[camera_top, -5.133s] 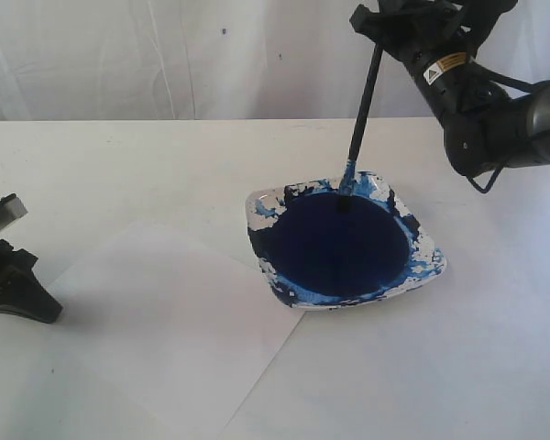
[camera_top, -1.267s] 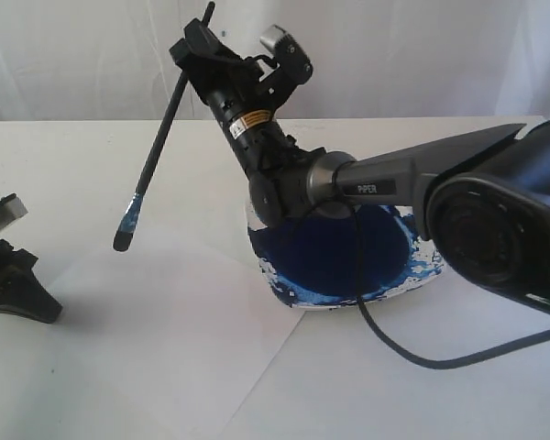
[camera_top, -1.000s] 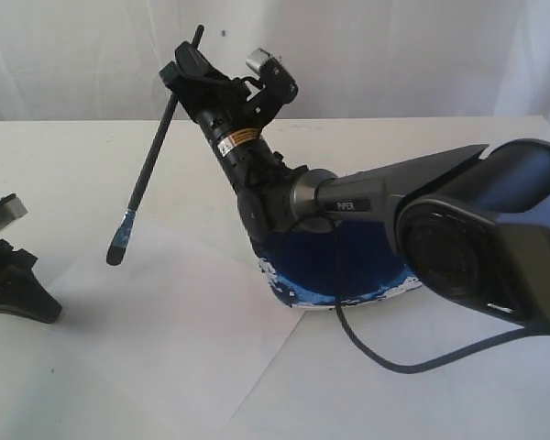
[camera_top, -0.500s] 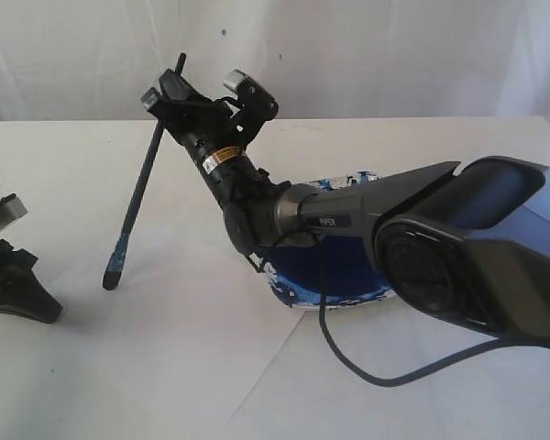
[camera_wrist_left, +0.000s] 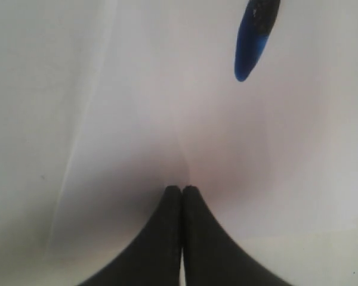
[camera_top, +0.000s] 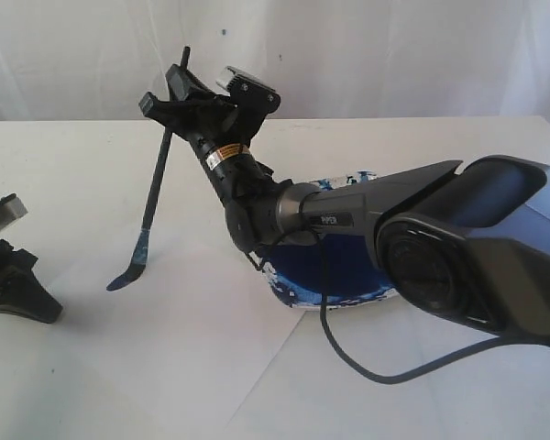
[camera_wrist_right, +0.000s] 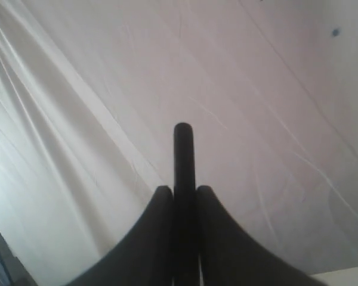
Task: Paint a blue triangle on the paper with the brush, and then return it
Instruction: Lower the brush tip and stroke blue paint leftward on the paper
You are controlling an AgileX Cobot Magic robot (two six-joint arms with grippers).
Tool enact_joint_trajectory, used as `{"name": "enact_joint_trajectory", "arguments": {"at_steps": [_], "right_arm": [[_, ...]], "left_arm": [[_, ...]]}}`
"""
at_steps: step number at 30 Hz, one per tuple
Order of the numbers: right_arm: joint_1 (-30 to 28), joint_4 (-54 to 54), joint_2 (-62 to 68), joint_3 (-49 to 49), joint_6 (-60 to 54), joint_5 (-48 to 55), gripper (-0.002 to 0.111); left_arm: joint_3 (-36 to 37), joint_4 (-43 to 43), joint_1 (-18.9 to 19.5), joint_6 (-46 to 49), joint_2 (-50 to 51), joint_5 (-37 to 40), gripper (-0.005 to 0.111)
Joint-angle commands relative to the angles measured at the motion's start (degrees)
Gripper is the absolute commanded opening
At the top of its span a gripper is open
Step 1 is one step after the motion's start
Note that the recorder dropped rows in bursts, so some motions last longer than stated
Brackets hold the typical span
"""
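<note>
White bench (camera_top: 73,165), pale curtain (camera_top: 367,55) behind: one paper (camera_top: 192,339), one dish (camera_top: 298,298) of blue paint right of it, one brush (camera_top: 156,183). Of two grippers, the right gripper (camera_top: 179,96) clamps the brush handle, its blue tip touching the paper's left part; the left gripper (camera_wrist_left: 182,190) rests closed and empty at the left edge.

Pictured: my right arm (camera_top: 376,203), reaching across the table, wears the brand PIPER on its forearm (small white letters on grey). A yellow sticker (camera_top: 225,153) near my wrist carries print too small to read.
</note>
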Motion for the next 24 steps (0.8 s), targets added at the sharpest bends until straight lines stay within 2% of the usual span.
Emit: {"name": "enact_joint_trajectory", "arguments": {"at_steps": [1,24], "right_arm": [[-1.4,0.2,0.0,-0.3,-2.0,-1.4,0.000],[-4.9,0.7,0.0,-0.3,-5.0,-3.1,0.000]], "left_arm": [[0.3,0.2,0.0,0.1,-0.2,-0.1,0.000],[0.3,0.2,0.0,0.1,-0.2,-0.1,0.000]]}}
